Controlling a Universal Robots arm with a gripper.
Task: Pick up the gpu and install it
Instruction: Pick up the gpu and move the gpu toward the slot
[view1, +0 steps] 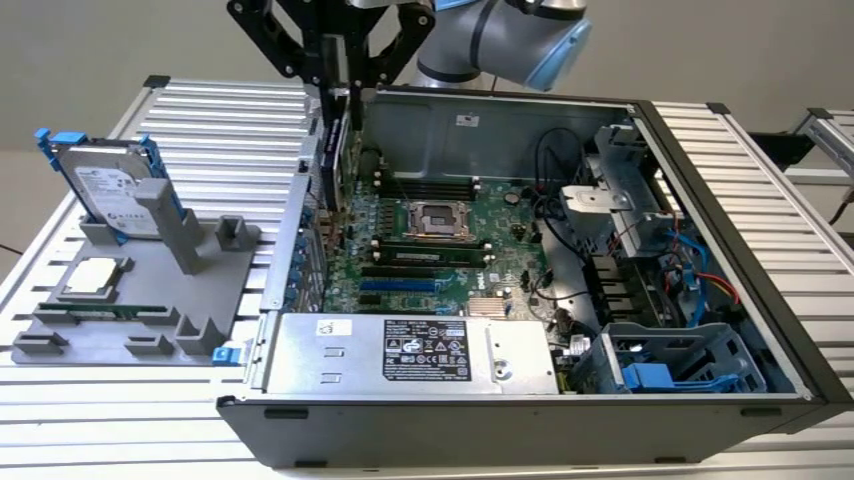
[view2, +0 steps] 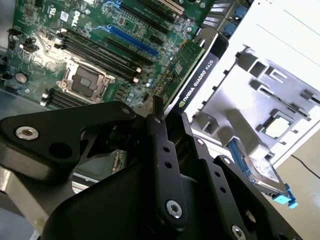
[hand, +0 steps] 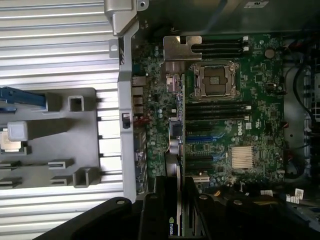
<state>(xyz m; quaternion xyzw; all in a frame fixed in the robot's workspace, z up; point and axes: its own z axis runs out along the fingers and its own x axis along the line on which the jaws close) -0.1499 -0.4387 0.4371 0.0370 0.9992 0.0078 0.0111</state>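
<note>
Clamped on the gpu, the gripper is hanging over the open computer case in the exterior view, toward that view's left and close to the case's rear wall. It is carrying the card on edge, pointing down, above the motherboard and apart from it. Outside the case, a gray fixture is holding the hard drive.

In the second wrist view the black fingers are pinching the gpu by its upper edge, with the jaws narrowed to the card's thickness. The gripper is looking down past it at the blue slots.

In the first wrist view the gripper is presenting the gpu edge-on, its silver bracket toward the rear wall. The card seems to be turned crosswise to the slots, though height above the board is hard to judge here.

Doing this step well is likely depending on three things: keeping the card plumb, matching its lower edge to one slot, and keeping the bracket clear of the rear wall, so nothing is binding or scraping neighbouring parts.
</note>
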